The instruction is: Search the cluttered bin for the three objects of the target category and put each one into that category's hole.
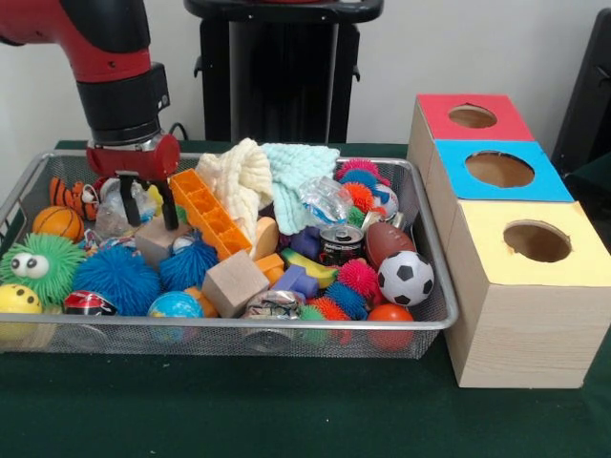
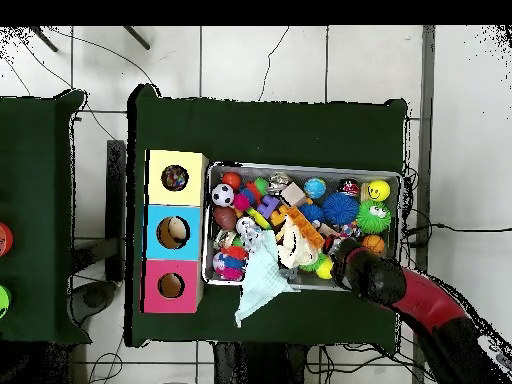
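Over the wire mesh bin's (image 1: 434,320) back corner | black-fingered gripper (image 1: 149,203) hanging spread, holding nothing | searching step | next: closing on a target-category piece.

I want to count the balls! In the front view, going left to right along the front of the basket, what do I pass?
Yellow smiley ball → green googly-eyed fuzzy ball → big blue spiky ball → wooden block → soccer ball.

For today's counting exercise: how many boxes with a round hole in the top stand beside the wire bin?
3, in one row beside the bin: the red-topped box farthest back, the blue-topped box in the middle, and the yellow-topped box nearest the camera. None appears hidden.
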Available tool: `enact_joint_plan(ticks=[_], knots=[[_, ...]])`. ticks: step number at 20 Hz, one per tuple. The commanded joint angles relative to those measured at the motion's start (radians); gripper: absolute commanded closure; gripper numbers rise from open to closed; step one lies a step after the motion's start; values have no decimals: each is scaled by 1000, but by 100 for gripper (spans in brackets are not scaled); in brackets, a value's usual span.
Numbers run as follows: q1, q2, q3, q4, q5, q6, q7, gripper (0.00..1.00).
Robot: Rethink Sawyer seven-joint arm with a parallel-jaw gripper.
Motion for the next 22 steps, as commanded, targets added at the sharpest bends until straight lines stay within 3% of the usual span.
enact_joint_plan(ticks=[1, 12, 22], knots=[[-5, 68, 69, -77, -44, 71, -35, 0], [61, 67, 10, -156, -114, 101, -73, 0], [50, 79, 20, -204, -141, 145, -93, 0]])
